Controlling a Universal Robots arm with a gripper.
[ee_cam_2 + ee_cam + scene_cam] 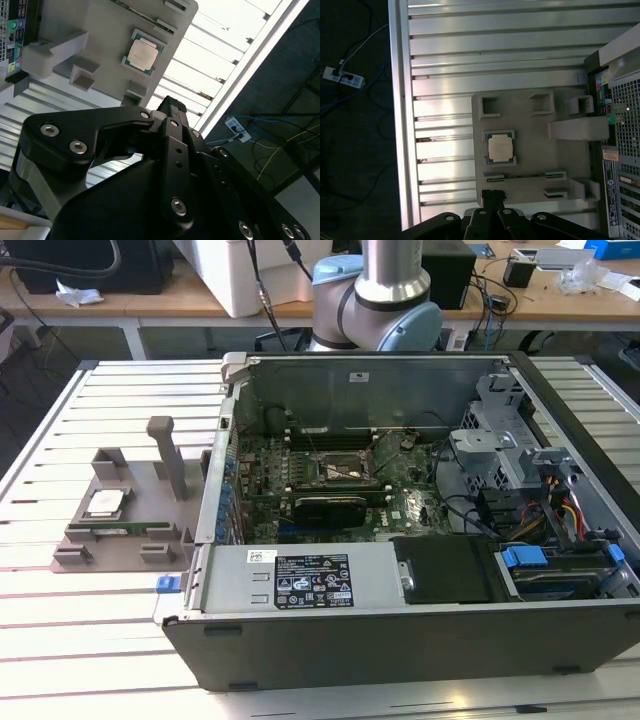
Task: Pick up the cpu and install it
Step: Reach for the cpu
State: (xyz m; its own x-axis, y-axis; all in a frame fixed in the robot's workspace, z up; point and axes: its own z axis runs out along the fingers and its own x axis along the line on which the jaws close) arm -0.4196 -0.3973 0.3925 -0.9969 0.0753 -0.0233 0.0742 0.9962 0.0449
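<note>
— Slatted worktop (90, 640) beside the open computer (420, 640): where do we find the cpu (500, 148)?

— Lying flat in a pocket of the grey holder (530, 150), apart from our tool (493, 196), which is clenched on nothing. We judge it light, stiff, slick-topped and fragile underneath; opposite edges suit a grip.

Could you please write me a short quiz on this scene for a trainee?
1. True or false: the hand is holding the cpu.
2. The cpu lies on: A) the grey holder; B) the motherboard socket; C) the bare table slats.
3. In the exterior view, the holder sits to which side of the computer case?
Key: 1 false; 2 A; 3 the exterior view's left.
</note>
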